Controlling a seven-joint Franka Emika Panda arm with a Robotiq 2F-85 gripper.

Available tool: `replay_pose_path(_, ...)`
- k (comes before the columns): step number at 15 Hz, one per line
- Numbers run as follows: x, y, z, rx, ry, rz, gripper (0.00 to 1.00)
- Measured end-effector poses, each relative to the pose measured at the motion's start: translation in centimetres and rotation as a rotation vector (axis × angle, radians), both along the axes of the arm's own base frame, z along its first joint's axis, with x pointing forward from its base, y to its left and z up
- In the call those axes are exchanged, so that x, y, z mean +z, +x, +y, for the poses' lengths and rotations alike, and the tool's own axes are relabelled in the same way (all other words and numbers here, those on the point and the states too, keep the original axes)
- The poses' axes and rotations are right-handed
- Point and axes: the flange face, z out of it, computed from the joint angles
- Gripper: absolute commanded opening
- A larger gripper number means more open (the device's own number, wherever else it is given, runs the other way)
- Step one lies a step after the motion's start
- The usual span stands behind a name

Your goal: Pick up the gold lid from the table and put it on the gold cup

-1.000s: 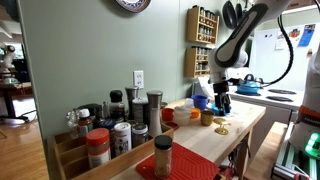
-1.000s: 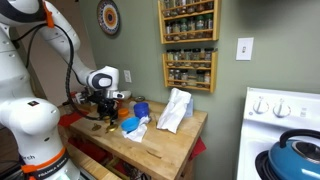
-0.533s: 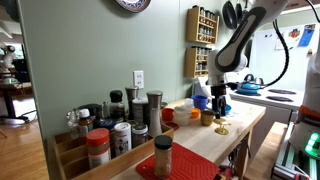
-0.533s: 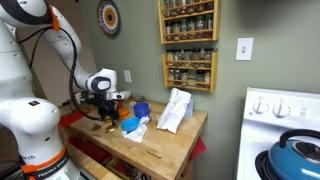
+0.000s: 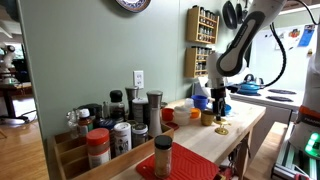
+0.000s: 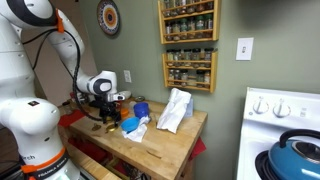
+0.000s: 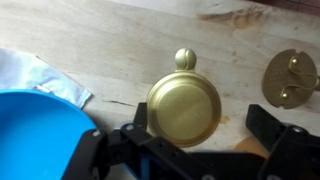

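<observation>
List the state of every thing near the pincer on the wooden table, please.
pincer: open, holding nothing, poised over the gold lid.
gold lid: lying on the table under the pincer, not gripped.
gold cup: on the table beside the lid, uncovered.
blue bowl: upright on the table, apart from the lid.

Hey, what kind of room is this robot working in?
Most likely a home kitchen: wall-mounted spice racks, a white stove with a blue kettle, and a wooden countertop.
</observation>
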Motion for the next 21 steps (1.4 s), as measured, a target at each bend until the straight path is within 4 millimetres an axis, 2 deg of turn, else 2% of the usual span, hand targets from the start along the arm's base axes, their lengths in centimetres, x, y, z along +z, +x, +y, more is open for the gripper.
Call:
replay_pose_path(8,0.0,0.0,-0.1,0.002,0.015,0.002,1.00)
replay_pose_path(21,-0.5,-0.1,-1.1,0.165,0.064,0.029,1.00)
